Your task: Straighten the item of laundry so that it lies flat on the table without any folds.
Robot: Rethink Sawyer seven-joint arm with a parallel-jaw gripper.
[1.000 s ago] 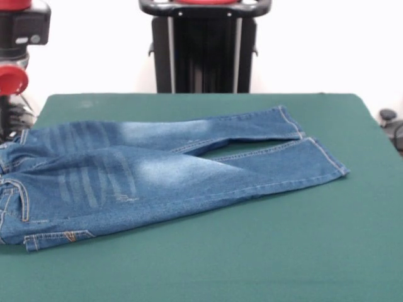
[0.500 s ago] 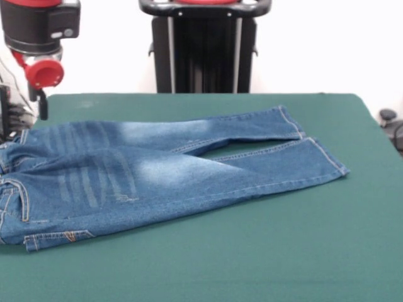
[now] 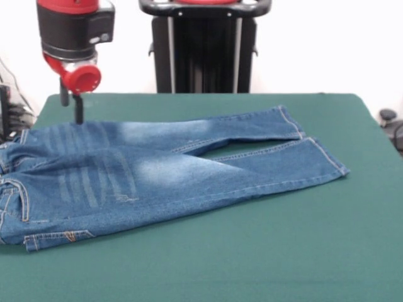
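Observation:
The item of laundry [image 3: 145,176], a small pair of blue jeans, lies spread across the green table [image 3: 283,251]. Its waistband runs off the picture's left edge and both legs reach to the right, with a narrow gap of green between the leg ends. A small folded corner shows at its near left hem. My gripper [image 3: 71,113] hangs at the far left, just above the far upper edge of the jeans near the waist. Its two thin black fingers [image 3: 79,112] stand apart, open, holding nothing.
A dark object [image 3: 390,119] sits beyond the table's right edge. Cables and dark gear [image 3: 9,116] stand off the left edge. Bare green cloth spreads along the near side and to the right of the jeans.
The arm has swung from the picture's left edge toward the right and now hangs over the jeans' far waist end. The jeans have not moved.

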